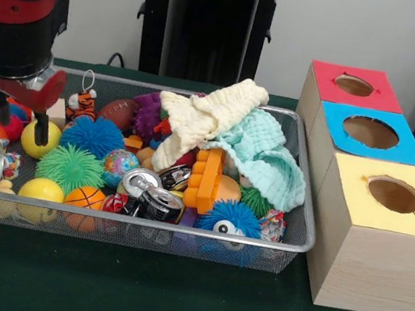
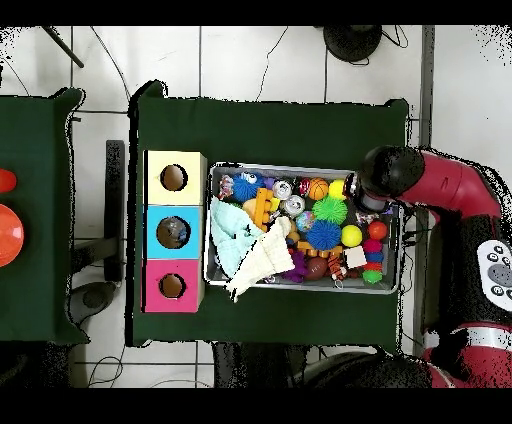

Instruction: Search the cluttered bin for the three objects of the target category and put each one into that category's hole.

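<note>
Green table [image 1: 169, 299] — gripper [image 1: 18, 116] open over cluttered bin [image 1: 288, 247].

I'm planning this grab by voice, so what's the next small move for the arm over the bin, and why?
Probably lower the gripper a little, straight down. In the front view its jaws stand open and empty over the left end of the wire bin, with a red ball between them and a yellow ball just beside. I cannot tell which category is wanted.
</note>
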Controlling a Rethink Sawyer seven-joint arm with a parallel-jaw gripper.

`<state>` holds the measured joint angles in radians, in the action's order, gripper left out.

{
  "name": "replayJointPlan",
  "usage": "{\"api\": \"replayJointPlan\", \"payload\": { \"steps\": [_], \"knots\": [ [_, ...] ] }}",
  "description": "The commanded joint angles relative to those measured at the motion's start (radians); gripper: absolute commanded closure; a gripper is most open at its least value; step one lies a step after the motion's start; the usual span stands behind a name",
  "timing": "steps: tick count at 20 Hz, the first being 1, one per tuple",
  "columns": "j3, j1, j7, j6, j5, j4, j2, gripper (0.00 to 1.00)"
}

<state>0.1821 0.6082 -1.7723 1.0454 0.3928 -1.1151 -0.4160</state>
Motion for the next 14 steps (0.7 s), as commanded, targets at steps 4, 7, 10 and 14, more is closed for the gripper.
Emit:
{"api": "replayJointPlan", "payload": {
  "steps": [4,7,10,14],
  "knots": [
    [0.132,0.040,0.378,0.018,0.082,0.060,0.101,0.00],
    [0.124,0.030,0.370,0.081,0.086,0.090,0.095,0.00],
    [0.108,0.012,0.338,0.230,0.069,0.128,0.084,0.00],
    [0.099,-0.005,0.302,0.362,0.052,0.166,0.078,0.00]
  ]
}}
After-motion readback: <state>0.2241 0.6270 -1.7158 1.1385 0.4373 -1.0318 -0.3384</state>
